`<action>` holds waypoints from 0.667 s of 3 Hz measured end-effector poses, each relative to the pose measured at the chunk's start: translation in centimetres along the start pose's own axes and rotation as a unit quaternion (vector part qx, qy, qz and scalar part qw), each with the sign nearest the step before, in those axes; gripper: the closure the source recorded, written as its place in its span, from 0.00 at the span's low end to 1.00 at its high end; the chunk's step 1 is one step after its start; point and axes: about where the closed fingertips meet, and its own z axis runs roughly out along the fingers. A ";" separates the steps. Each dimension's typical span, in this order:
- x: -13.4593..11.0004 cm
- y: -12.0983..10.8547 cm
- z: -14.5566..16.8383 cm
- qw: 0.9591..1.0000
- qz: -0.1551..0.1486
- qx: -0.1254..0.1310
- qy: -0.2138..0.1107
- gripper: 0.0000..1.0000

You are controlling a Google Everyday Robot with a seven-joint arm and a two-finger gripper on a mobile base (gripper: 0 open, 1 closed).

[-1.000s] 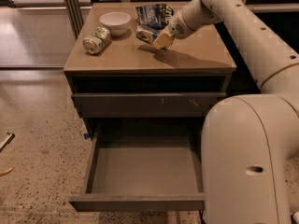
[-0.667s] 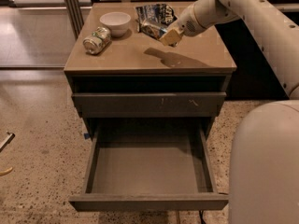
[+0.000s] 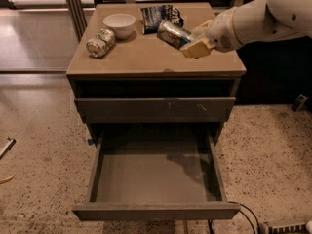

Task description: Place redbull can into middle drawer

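My gripper point(image 3: 191, 39) is shut on the redbull can point(image 3: 170, 33), a slim silvery can held tilted on its side a little above the right part of the cabinet top point(image 3: 146, 57). The white arm reaches in from the upper right. The middle drawer point(image 3: 156, 177) is pulled fully open below, wide and shallow with a bare grey-brown floor. The can is above the cabinet top, behind the open drawer.
A white bowl point(image 3: 119, 23), a green-and-white can point(image 3: 100, 43) lying on its side and a dark snack bag point(image 3: 158, 14) lie on the cabinet top. The upper drawer front point(image 3: 156, 108) with pale scratches is closed. A cable and power strip point(image 3: 285, 225) lie on the floor at lower right.
The gripper has lifted the redbull can off the cabinet top and carried it toward the front. The arm has swung, and the large white body has left the lower right.
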 end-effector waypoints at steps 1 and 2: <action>4.7 5.4 0.2 0.998 -0.017 -0.051 0.027 1.00; 10.1 9.6 2.8 0.992 -0.020 -0.108 0.066 1.00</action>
